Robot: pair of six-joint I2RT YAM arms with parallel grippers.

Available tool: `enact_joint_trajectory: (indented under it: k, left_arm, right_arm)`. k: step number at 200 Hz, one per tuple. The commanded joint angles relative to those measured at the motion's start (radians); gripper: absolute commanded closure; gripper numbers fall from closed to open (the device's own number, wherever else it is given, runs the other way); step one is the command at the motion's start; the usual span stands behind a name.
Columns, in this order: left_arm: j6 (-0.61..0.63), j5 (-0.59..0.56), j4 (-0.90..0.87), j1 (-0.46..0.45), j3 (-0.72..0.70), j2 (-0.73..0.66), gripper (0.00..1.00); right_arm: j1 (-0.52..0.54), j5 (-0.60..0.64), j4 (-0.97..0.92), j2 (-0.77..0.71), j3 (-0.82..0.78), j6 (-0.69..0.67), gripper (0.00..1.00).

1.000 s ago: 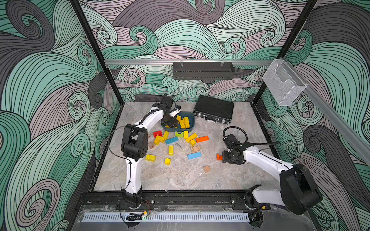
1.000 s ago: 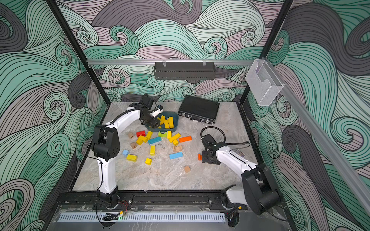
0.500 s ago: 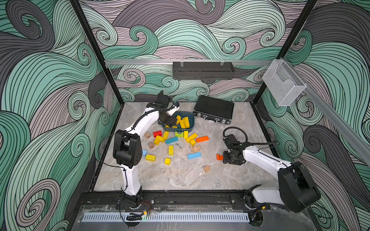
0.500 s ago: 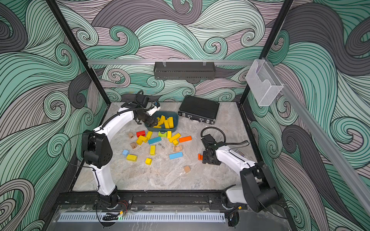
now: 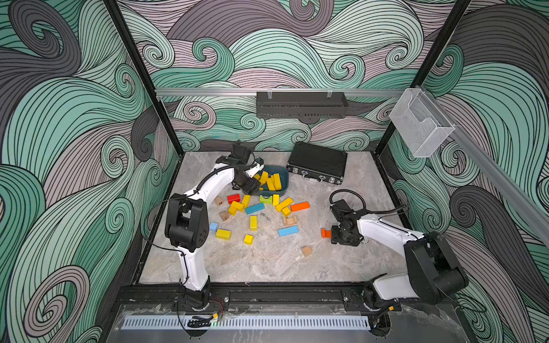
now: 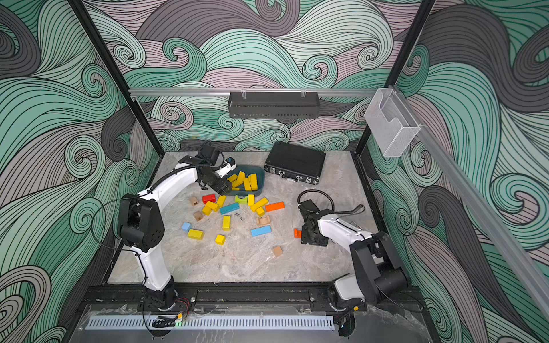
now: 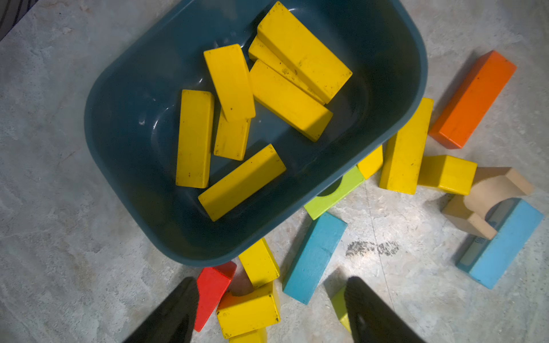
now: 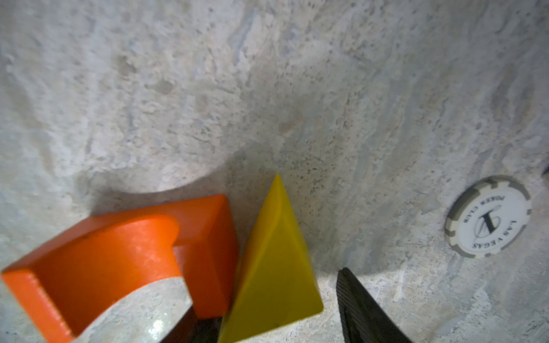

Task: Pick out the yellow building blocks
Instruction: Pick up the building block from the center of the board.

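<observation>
Several yellow building blocks (image 7: 231,83) lie in the dark teal bin (image 7: 124,118), seen in both top views (image 5: 270,182) (image 6: 246,181). More yellow blocks (image 5: 253,222) are scattered on the table in front of it. My left gripper (image 7: 270,308) hangs open and empty over the blocks at the bin's near-left rim (image 5: 251,187). My right gripper (image 8: 276,300) is low on the table at the right (image 5: 338,236). Its jaws are open around a yellow wedge (image 8: 276,261), and a gap shows beside one finger (image 8: 356,306). An orange arch block (image 8: 118,252) touches the wedge.
A black case (image 5: 316,166) lies at the back right. Blue (image 5: 288,230), red (image 5: 233,198), orange (image 5: 300,206), lime-green (image 5: 266,199) and plain wooden blocks (image 5: 306,251) lie among the yellow ones. A poker chip (image 8: 488,216) lies near the right gripper.
The left arm's elbow has swung to the left, and its gripper has risen a little at the bin's near-left rim. The right arm has hardly moved.
</observation>
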Motion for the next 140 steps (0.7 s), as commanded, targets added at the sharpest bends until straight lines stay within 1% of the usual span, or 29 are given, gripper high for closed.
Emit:
enact_joint_trajectory:
  k: [1, 50, 78, 119, 140]
  left_arm:
    - [-0.011, 0.023, 0.002, 0.009, -0.011, -0.046, 0.21]
    - [-0.009, 0.022, 0.016, 0.013, -0.059, -0.068, 0.21]
    - [-0.008, 0.019, 0.019, 0.013, -0.076, -0.073, 0.22]
    - [-0.013, 0.033, 0.025, 0.014, -0.093, -0.078, 0.22]
    - [-0.014, 0.037, 0.020, 0.014, -0.098, -0.083, 0.22]
  right_arm:
    - [-0.011, -0.005, -0.013, 0.028, 0.035, -0.017, 0.42]
    - [-0.011, -0.033, -0.015, 0.094, 0.074, -0.039, 0.46]
    - [-0.013, -0.026, -0.020, 0.080, 0.057, -0.029, 0.49]
    - [-0.012, -0.027, -0.021, 0.071, 0.041, -0.021, 0.56]
    - [-0.014, -0.033, -0.030, 0.087, 0.052, -0.028, 0.66]
